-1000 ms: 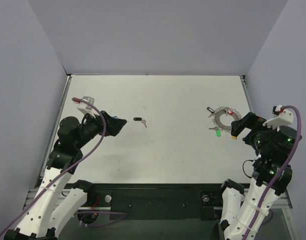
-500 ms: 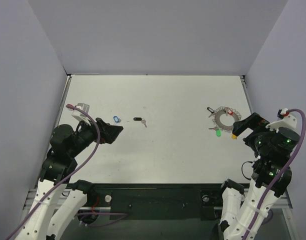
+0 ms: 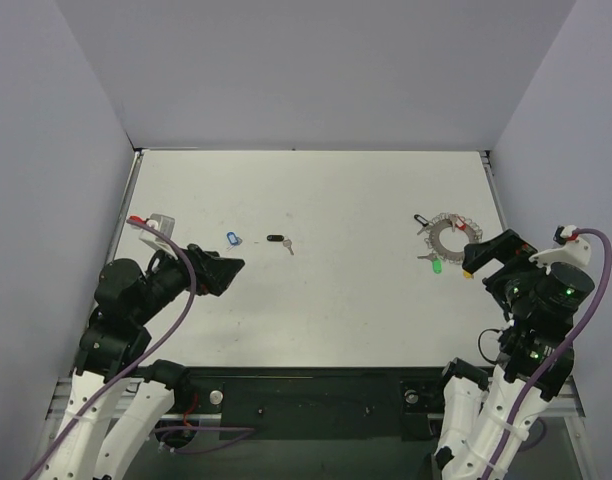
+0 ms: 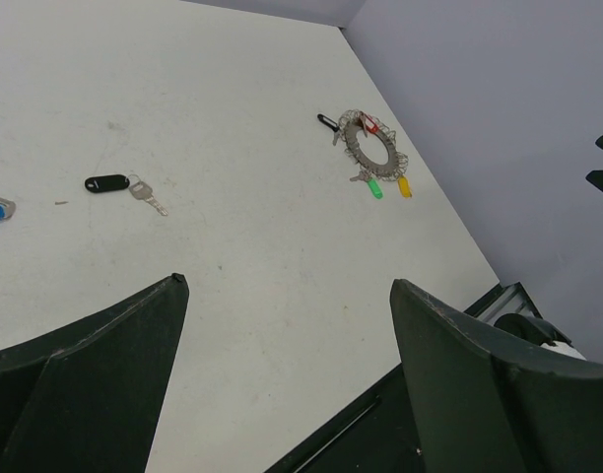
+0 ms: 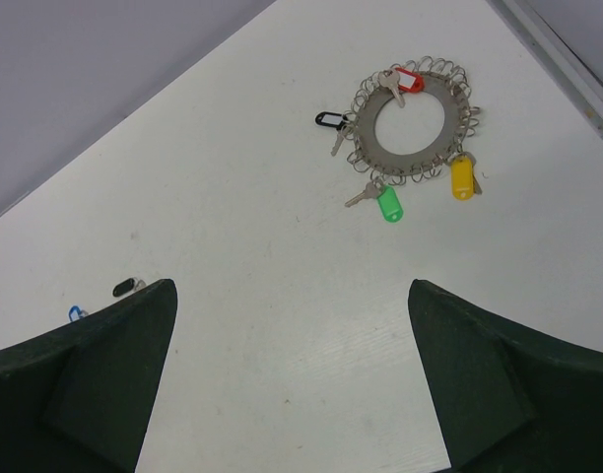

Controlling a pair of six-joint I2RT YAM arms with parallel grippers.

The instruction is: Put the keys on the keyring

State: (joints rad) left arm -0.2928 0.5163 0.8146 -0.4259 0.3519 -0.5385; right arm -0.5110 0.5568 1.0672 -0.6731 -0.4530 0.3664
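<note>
Silver keyring [image 5: 404, 165] flat, four tagged keys [image 5: 389, 206] at rim, black key [image 3: 276, 239], blue key [image 3: 232, 238] well apart

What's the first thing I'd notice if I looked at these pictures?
The silver keyring on the table's right side, with colourful keys at its rim. A black key and a blue key lie loose on the left. The left gripper and right gripper hang open, holding nothing.

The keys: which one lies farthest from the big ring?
The blue-tagged key, leftmost on the table; the loose black-tagged key lies nearer the keyring, and the rest sit at its rim.
</note>
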